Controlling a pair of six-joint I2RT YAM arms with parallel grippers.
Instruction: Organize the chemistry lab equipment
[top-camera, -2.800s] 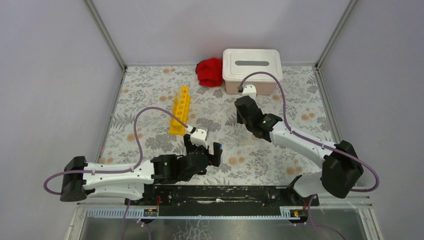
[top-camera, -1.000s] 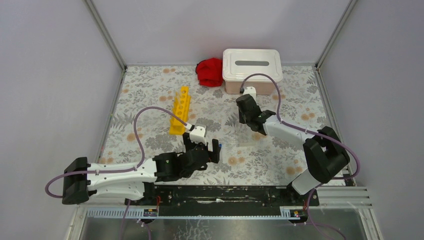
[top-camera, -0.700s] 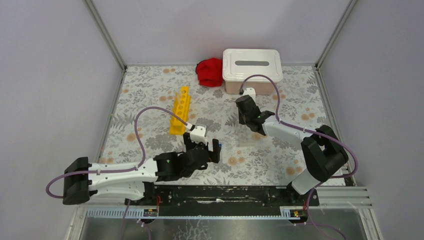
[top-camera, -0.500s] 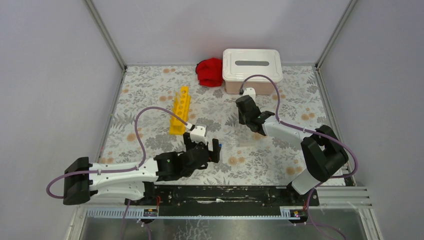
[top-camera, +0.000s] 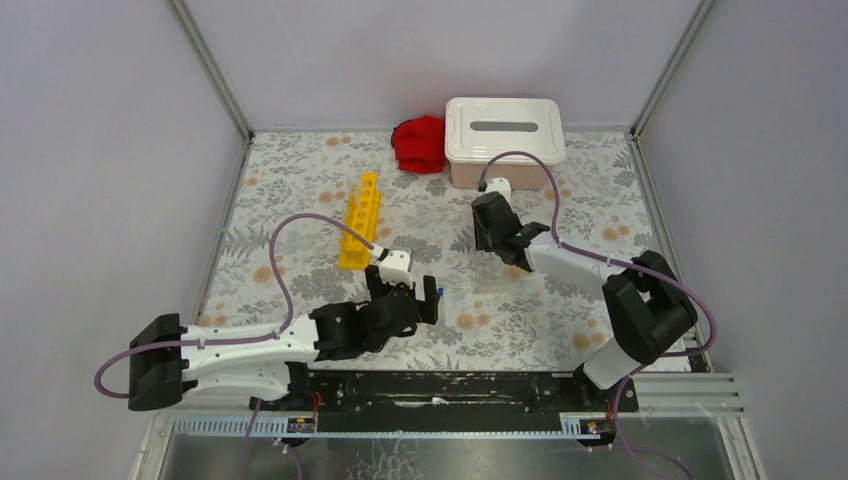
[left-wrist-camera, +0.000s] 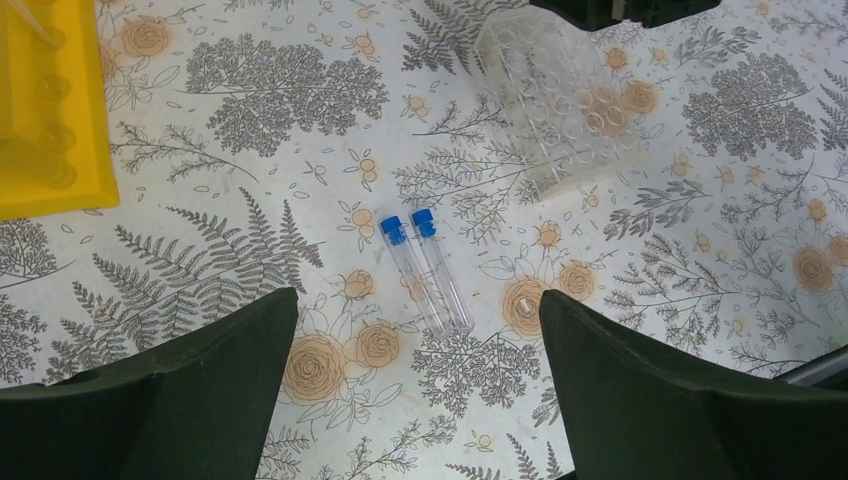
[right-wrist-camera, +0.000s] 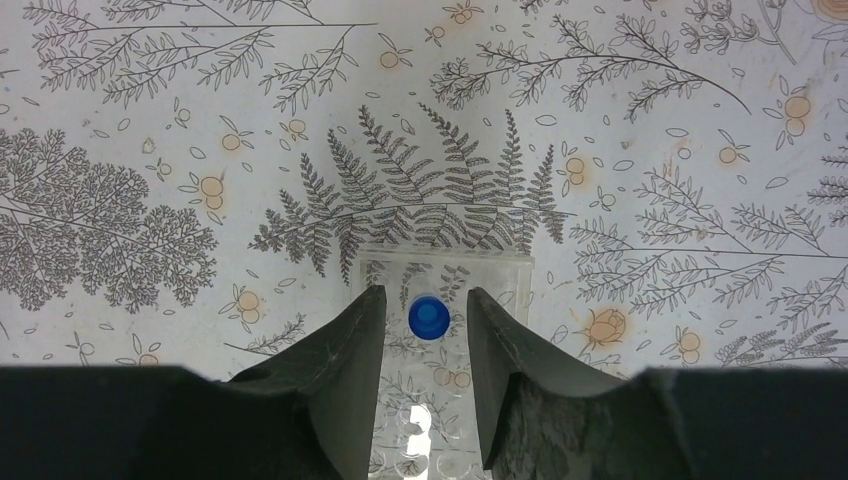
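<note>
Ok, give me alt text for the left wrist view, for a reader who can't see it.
Two clear blue-capped tubes lie side by side on a floral tablecloth, between the open fingers of the left end effector. A yellow rack shows at upper left, a clear rack with round holes at upper right.

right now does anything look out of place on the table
Two blue-capped tubes lie loose and flat on the table, side by side under the open left gripper, outside any rack. A third tube stands upright in the clear rack. Nothing looks spilled.
</note>
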